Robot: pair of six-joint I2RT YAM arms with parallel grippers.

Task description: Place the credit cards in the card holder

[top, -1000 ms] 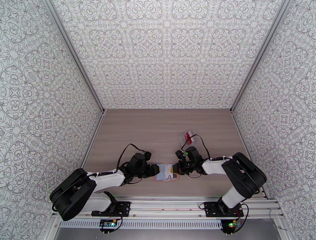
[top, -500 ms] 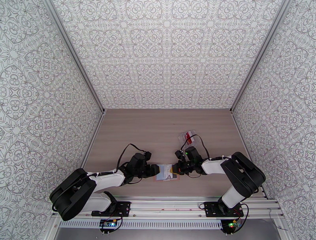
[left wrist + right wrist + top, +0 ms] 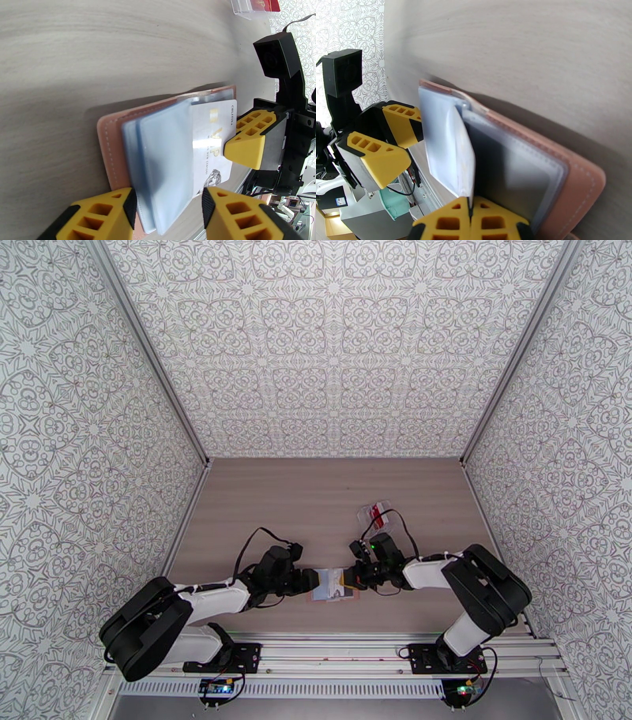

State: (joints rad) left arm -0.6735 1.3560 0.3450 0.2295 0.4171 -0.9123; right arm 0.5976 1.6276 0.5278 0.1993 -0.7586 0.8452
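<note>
**Card half home, mouth of the pocket facing the right arm**

The card holder [image 3: 107, 150] lies open and flat on the table [image 3: 98, 51], close to the near edge and squarely between the two arms. Its blue-grey pockets [image 3: 166, 158] fan up off the pink cover.

The right gripper [image 3: 470, 209] is clamped tight on the outer edge of a white card [image 3: 211, 146], the one with gold lettering. The far part of that card is already under a translucent pocket, and the rest sticks out on the right arm's side.

The left gripper [image 3: 166, 197] comes in from the opposite side, its jaws roughly half apart and set either side of the pockets' end. I cannot tell whether they pinch the pockets or merely bracket them.

What matters for the push is the line between the two grippers. The pocket opens towards the right arm, so the card has to travel straight away from that arm and towards the left one. It seems to be going in broadside (the lettering runs across the direction of travel, not along it), so any skew could catch a corner on the pocket seam.

The right arm is plainly the one to finish this, and the left is best placed as a backstop. Well apart, farther back on the table, a clear pouch [image 3: 378, 515] holds something red.
</note>
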